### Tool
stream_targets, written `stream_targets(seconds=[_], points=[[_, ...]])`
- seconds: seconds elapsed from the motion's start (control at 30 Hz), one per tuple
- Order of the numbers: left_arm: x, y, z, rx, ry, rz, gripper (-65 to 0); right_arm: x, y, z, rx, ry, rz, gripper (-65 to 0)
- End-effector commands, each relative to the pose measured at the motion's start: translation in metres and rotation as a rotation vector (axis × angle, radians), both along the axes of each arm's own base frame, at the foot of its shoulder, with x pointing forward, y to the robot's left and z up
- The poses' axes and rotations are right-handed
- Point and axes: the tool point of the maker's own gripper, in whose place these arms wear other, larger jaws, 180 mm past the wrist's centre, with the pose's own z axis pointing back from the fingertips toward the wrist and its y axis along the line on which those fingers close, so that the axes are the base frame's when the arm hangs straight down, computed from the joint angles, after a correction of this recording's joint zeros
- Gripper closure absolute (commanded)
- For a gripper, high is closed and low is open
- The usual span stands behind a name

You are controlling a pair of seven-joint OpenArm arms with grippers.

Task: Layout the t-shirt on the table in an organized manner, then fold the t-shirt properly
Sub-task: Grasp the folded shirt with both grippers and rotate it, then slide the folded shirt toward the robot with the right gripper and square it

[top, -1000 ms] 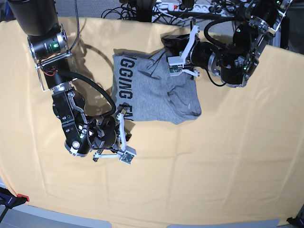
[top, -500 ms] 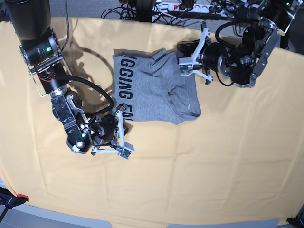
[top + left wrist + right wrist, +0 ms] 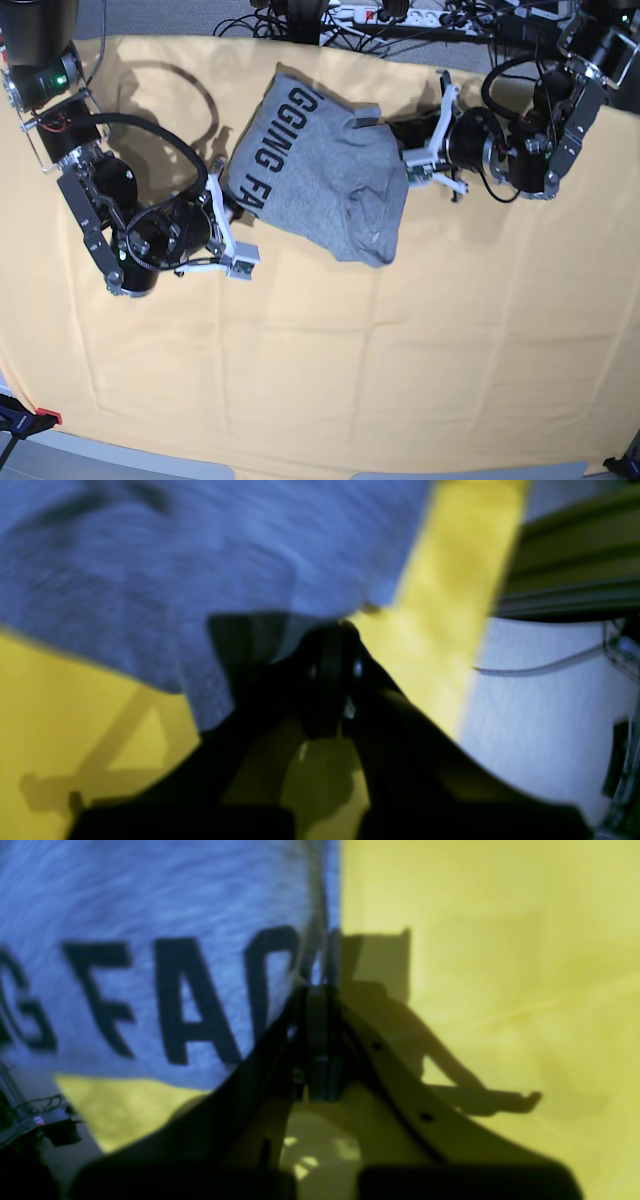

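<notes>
Heather-grey cotton t-shirt [image 3: 150, 570] covers the upper left of the left wrist view, the left gripper [image 3: 345, 630] pinched closed on its edge over the pale yellow cloth-covered table [image 3: 440, 580]. Right wrist view: the right gripper [image 3: 320, 990] clamps the lettered hem. Base view: the shirt, bunched near the table's far edge, has swung diagonal since a second ago, both arms drawn apart; spreading seems underway.

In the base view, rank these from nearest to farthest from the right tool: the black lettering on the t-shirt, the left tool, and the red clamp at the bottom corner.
From the right tool, at the shirt's left edge:
1. The black lettering on the t-shirt, just beside it.
2. The left tool, across the shirt on its far side.
3. The red clamp, far off at the bottom left corner of the table.
</notes>
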Motion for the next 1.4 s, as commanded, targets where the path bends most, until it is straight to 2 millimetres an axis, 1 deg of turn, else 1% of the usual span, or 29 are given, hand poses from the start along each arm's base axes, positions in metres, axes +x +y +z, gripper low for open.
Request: stream_targets(seconds=[0.0, 0.13, 0.23, 0.3, 0.4, 0.47, 0.57, 0.63, 0.67, 0.7, 0.77, 0.87, 0.93, 1.03, 1.13, 1.27, 1.37], points=[[0.019, 0.04, -0.012, 0.192, -0.044, 0.028, 0.0, 0.004, 0.002, 0.015, 0.031, -0.037, 0.016, 0.0], [0.059, 0.058, 0.0, 0.24, -0.113, 0.073, 0.0, -0.012, -0.007, 0.021, 0.031, -0.044, 0.049, 0.0], [0.088, 0.065, 0.019, 0.241, -0.18, 0.101, 0.0, -0.027, -0.014, 0.023, 0.055, -0.004, 0.056, 0.0], [0.105, 0.065, 0.032, 0.214, -0.217, 0.122, 0.0, -0.034, -0.015, 0.024, 0.076, 0.023, 0.057, 0.0], [0.121, 0.069, 0.045, 0.22, -0.255, 0.136, 0.0, -0.037, -0.015, 0.023, 0.085, 0.036, 0.057, 0.0], [0.126, 0.068, 0.055, 0.21, -0.256, 0.138, 0.0, -0.029, -0.019, 0.022, 0.06, -0.001, 0.043, 0.0], [0.129, 0.058, 0.076, 0.118, -0.207, 0.172, 0.0, -0.002, -0.03, 0.027, 0.03, -0.125, -0.012, 0.0], [0.128, 0.052, 0.093, 0.021, -0.178, 0.19, 0.0, 0.017, -0.042, 0.031, -0.011, -0.188, -0.101, 0.0], [0.128, 0.05, 0.102, -0.025, -0.168, 0.204, 0.0, 0.023, -0.046, 0.032, -0.02, -0.205, -0.143, 0.0], [0.128, 0.05, 0.11, -0.066, -0.159, 0.215, 0.0, 0.028, -0.048, 0.035, -0.011, -0.217, -0.174, 0.0], [0.127, 0.049, 0.127, -0.153, -0.156, 0.226, 0.0, 0.028, -0.051, 0.036, 0.018, -0.217, -0.214, 0.0], [0.129, 0.058, 0.145, -0.235, -0.165, 0.276, 0.0, 0.013, -0.042, 0.033, 0.103, -0.164, -0.204, 0.0], [0.13, 0.067, 0.153, -0.267, -0.178, 0.312, 0.0, -0.003, -0.036, 0.029, 0.159, -0.112, -0.18, 0.0], [0.127, 0.078, 0.159, -0.308, -0.183, 0.357, 0.0, -0.031, -0.026, 0.025, 0.243, 0.007, -0.17, 0.0], [0.125, 0.086, 0.161, -0.331, -0.185, 0.388, 0.0, -0.055, -0.01, 0.021, 0.317, 0.109, -0.157, 0.0], [0.121, 0.088, 0.157, -0.339, -0.17, 0.4, 0.0, -0.076, 0.011, 0.012, 0.371, 0.178, -0.153, 0.0], [0.12, 0.087, 0.156, -0.338, -0.166, 0.399, 0.0, -0.092, 0.018, 0.004, 0.372, 0.226, -0.146, 0.0]])
